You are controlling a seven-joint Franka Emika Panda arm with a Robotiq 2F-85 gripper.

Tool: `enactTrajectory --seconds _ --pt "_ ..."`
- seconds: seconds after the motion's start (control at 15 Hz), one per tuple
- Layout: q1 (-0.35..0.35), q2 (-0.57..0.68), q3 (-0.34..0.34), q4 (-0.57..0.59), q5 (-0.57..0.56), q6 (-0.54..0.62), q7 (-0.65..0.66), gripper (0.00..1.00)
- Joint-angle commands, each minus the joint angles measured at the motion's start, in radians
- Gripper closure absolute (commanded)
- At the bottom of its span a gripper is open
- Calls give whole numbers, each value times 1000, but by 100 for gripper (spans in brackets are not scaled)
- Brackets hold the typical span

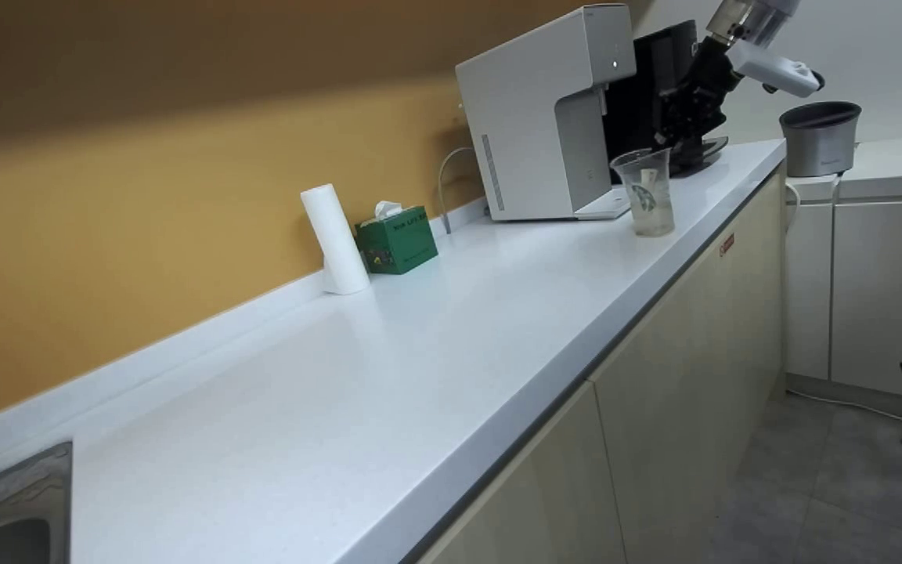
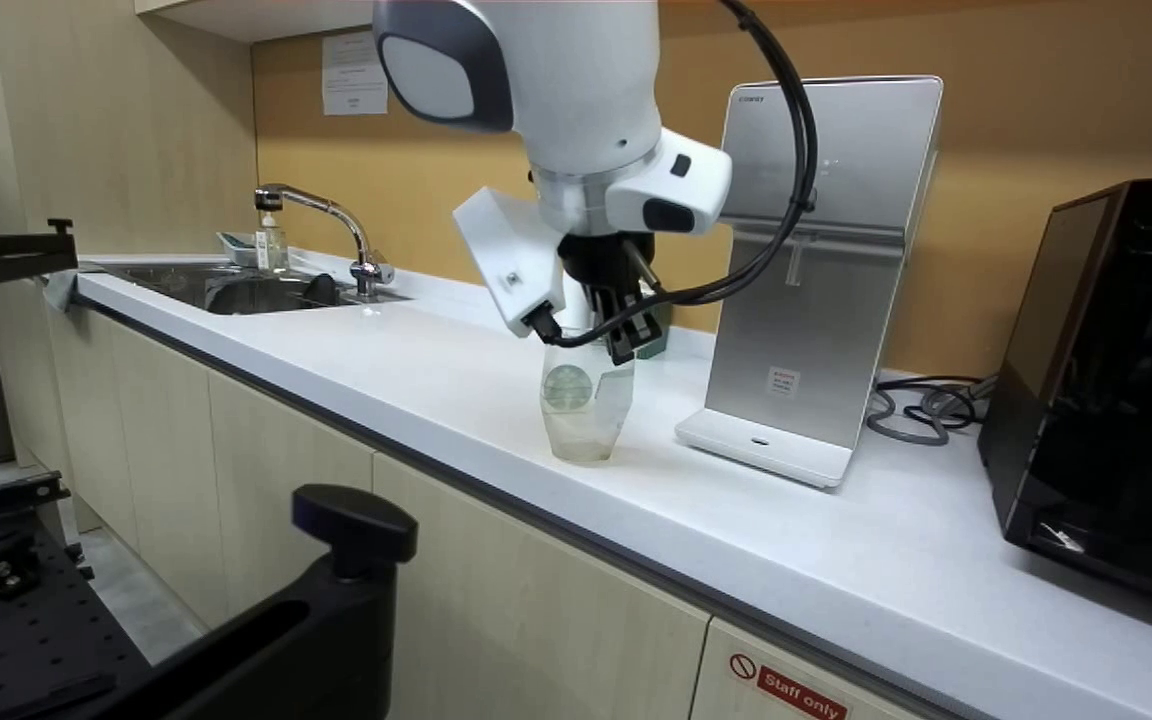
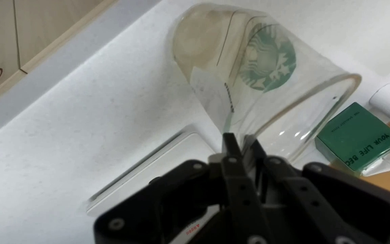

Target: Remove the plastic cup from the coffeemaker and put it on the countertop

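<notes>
plastic cup [image 3: 259,73] is below gripper [image 3: 240,139], pinched at rim.

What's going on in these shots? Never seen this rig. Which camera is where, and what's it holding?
This is a single robot arm ending in a black gripper. Two pictures come from cameras outside the robot, viewing the white countertop from different places. The third comes from a camera on the wrist, looking past the gripper. Standing on the worktop are a silver machine, a dark appliance, a green tissue box and a white roll. The gripper pinches a clear plastic cup by its wall, near the rim. Whether the base touches the worktop, I can't tell.
</notes>
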Motion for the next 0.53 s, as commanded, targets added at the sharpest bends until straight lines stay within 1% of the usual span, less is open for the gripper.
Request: enactTrajectory --seconds 0.0,0.13,0.27,0.47 --pt "0 19 -2 23 9 -25 -14 56" --pt "2 8 3 15 -18 -27 1 44" --pt "6 -18 11 5 -23 -17 0 30" --pt "13 -50 27 -3 -50 19 10 10"
